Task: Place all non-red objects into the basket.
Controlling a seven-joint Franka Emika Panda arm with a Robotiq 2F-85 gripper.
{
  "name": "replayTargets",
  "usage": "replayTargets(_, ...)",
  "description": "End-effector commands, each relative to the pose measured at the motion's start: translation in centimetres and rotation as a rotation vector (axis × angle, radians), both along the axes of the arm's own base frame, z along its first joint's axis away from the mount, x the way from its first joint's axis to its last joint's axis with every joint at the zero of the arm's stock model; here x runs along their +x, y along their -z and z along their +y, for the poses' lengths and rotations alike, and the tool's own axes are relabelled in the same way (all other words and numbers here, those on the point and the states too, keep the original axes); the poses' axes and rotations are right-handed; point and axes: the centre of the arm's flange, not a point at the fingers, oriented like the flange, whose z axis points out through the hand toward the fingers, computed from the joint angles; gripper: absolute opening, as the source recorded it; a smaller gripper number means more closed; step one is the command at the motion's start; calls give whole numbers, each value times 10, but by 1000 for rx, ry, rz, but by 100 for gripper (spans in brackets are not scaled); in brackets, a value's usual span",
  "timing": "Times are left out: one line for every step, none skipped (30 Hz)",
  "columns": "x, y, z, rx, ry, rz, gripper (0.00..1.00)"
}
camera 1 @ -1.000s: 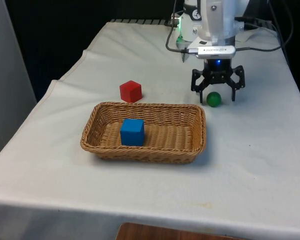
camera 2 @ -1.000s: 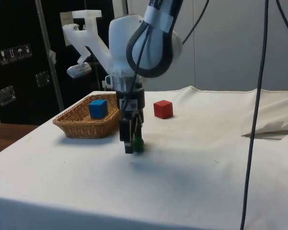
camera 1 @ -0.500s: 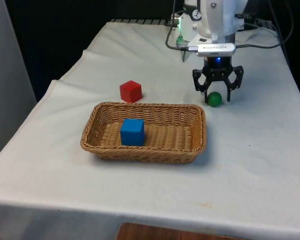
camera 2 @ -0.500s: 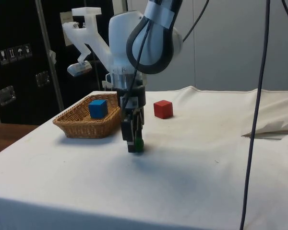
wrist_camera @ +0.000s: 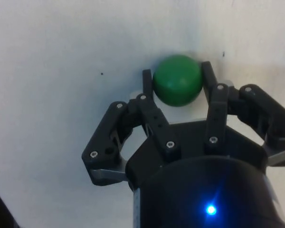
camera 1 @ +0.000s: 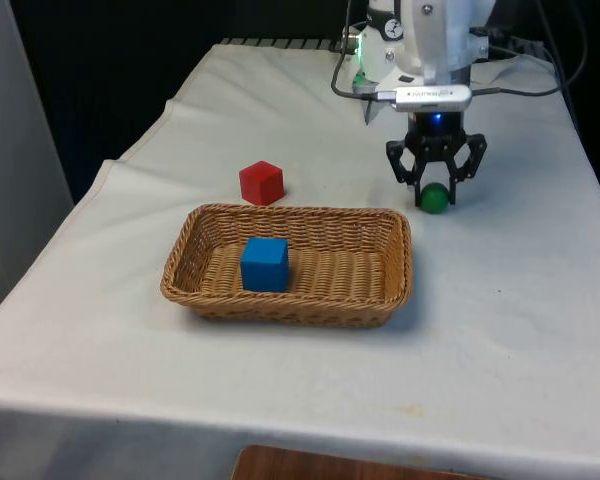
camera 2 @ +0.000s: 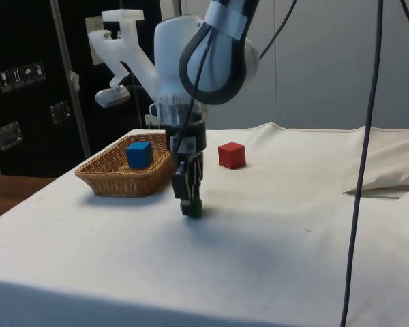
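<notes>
Claw (camera 1: 435,196) closed — one green ball (wrist_camera: 177,80).

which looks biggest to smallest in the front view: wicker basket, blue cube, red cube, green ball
1. Woven wicker basket, plainly largest.
2. Blue cube, inside the basket.
3. Red cube; it sits farther from the camera, so its true size may match the blue one.
4. Green ball, smallest, between the fingers of the black gripper.

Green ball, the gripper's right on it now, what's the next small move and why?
Probably lift straight up. The gripper has its fingers closed against both sides of the green ball, which sits on the white cloth beyond the basket. It has to rise above the rim before it can go in beside the blue cube.
</notes>
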Motion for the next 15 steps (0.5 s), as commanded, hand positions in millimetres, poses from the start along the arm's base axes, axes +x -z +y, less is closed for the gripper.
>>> replayTargets(0, -10, 0, 7, 0, 1, 0)
replayTargets(0, -16, -1, 7, 2, -1, 0)
replayTargets(0, -19, -2, 7, 1, 0, 0)
replayTargets(0, -22, -3, 6, 2, 0, 0)
replayTargets(0, -26, -4, 6, 2, 1, 0)
replayTargets(2, -21, -3, 5, 2, -2, 0)
replayTargets(0, -30, -5, 7, 1, 1, 0)
replayTargets(0, -33, -6, 7, 3, 2, 0)
replayTargets(-1, -40, -7, 7, 2, 4, 0)
replayTargets(0, -43, -9, 8, 3, 4, 0)
replayTargets(0, -47, -9, 9, 3, 4, 0)
replayTargets(0, -50, -10, 9, 4, 5, 0)
replayTargets(1, -53, -12, 10, 5, 5, 0)
replayTargets(1, -51, -10, 10, 6, 3, 0)
replayTargets(1, -59, -14, 12, 9, 7, 0)
